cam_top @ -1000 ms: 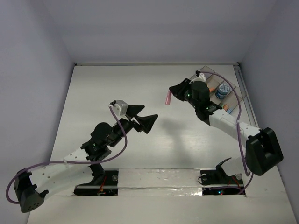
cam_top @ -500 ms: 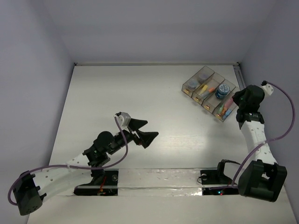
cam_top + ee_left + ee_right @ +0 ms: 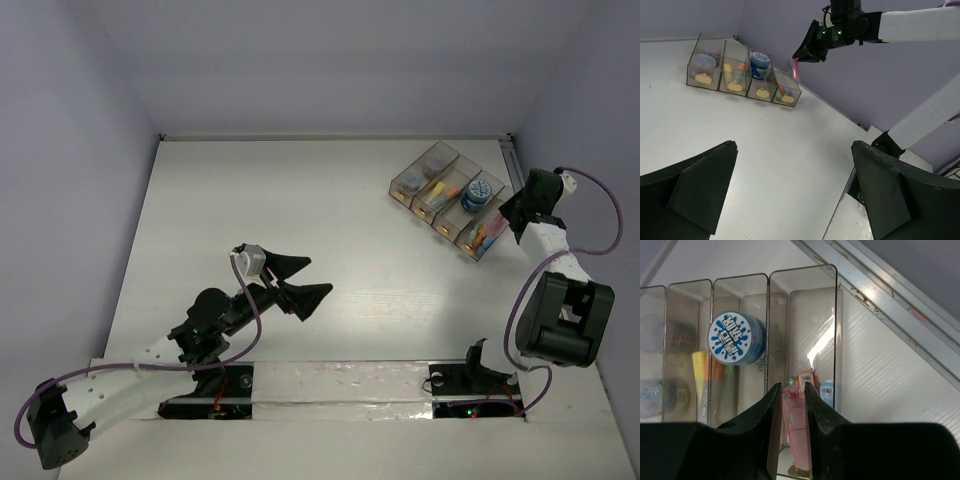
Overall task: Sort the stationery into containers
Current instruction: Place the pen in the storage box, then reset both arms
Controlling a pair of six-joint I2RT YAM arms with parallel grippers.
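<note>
Right gripper [image 3: 791, 389]: jaws closed on a pink stick [image 3: 796, 425], which is clamped upright between the two fingers with its top end showing just above them. Left gripper [image 3: 795, 200]: jaws spread wide with nothing between them.

All positions below are referenced to the containers [image 3: 445, 200], a row of four joined clear bins.

- The pink stick hangs over the end bin of the row, on the side next to the metal rail [image 3: 890, 310]. From the left wrist view it appears to be above the bin's rim rather than inside it, though this is not certain.
- That end bin holds an orange stub [image 3: 805, 376] and a light-blue stub [image 3: 826, 388].
- The next bin along holds a round blue lidded jar.
- The bin after that holds a yellow stick [image 3: 699, 380].
- The far end bin shows pale rounded shapes, blurred through the walls.
- The left gripper hovers over the table [image 3: 300, 200], well apart from the row.
</note>
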